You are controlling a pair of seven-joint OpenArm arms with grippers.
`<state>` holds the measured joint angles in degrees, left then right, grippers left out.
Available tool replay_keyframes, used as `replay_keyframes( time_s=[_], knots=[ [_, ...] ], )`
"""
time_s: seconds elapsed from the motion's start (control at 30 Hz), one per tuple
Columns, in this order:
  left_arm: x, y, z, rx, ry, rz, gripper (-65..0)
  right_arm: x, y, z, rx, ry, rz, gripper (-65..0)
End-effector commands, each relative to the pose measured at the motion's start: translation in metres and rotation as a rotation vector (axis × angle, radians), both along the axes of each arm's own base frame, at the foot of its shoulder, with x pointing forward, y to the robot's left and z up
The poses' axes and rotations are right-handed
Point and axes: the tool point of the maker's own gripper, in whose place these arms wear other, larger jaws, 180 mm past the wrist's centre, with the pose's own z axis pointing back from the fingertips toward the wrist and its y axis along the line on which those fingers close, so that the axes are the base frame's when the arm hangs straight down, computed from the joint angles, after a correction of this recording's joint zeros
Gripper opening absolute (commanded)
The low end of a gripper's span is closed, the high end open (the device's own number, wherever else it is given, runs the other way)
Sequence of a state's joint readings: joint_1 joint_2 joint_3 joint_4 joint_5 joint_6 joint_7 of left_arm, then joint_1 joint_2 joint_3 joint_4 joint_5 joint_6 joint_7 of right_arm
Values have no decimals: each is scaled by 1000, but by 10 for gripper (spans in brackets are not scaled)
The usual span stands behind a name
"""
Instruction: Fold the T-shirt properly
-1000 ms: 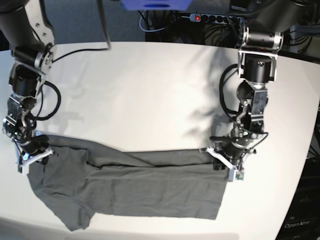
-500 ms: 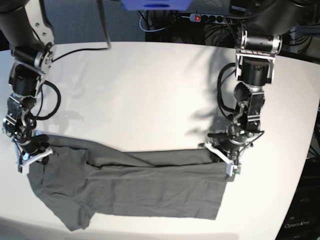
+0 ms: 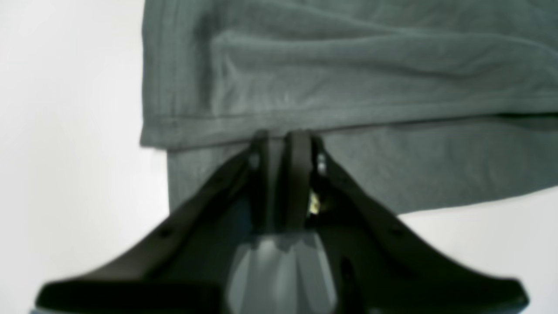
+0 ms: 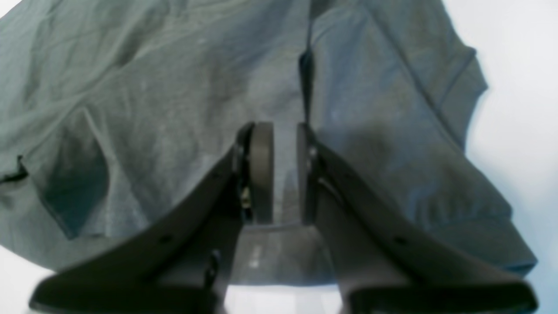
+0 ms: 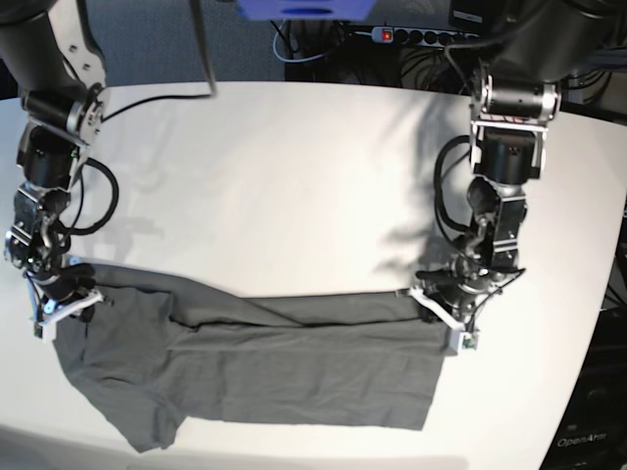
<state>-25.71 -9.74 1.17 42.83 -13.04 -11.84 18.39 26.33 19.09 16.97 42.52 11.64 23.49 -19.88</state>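
T-shirt [image 5: 265, 367] is lying on the white table [image 5: 294, 176], spread as a long dark grey band along the table's near edge, with its lower part folded up over its upper part. A sleeve is sticking out at the end nearest the right arm.

Left gripper [image 5: 443, 315] is sitting at the far corner of the shirt's other end. In the left wrist view the left gripper [image 3: 283, 139] is showing its jaws almost together, with the tips meeting the folded edge of the T-shirt [image 3: 348, 78]; it appears to be pinching that edge.

Right gripper [image 5: 67, 305] is sitting at the sleeve end, on the shirt's far edge. In the right wrist view the right gripper [image 4: 283, 131] is keeping a narrow gap between its jaws, with T-shirt [image 4: 152, 109] cloth filling that gap; whether the cloth is actually clamped cannot be told.
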Motion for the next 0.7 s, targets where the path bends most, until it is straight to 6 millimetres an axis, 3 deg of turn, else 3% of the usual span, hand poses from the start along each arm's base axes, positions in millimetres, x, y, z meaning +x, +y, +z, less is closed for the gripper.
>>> replay_keyframes(
  time_s=[0.0, 0.17, 0.47, 0.67],
  knots=[
    [8, 9, 6, 30, 5, 8, -576, 14, -15, 28, -26, -75, -16, -570],
    [7, 10, -3, 79, 34, -13, -576, 13, -22, 32, -42, -87, -22, -570],
    [6, 11, -4, 83, 39, -15, -576, -13, -29, -22, 34, -29, -86, -570],
    [3, 21, -5, 98, 44, -9, -576, -24, -40, -30, 33, -13, -110, -570]
  ],
)
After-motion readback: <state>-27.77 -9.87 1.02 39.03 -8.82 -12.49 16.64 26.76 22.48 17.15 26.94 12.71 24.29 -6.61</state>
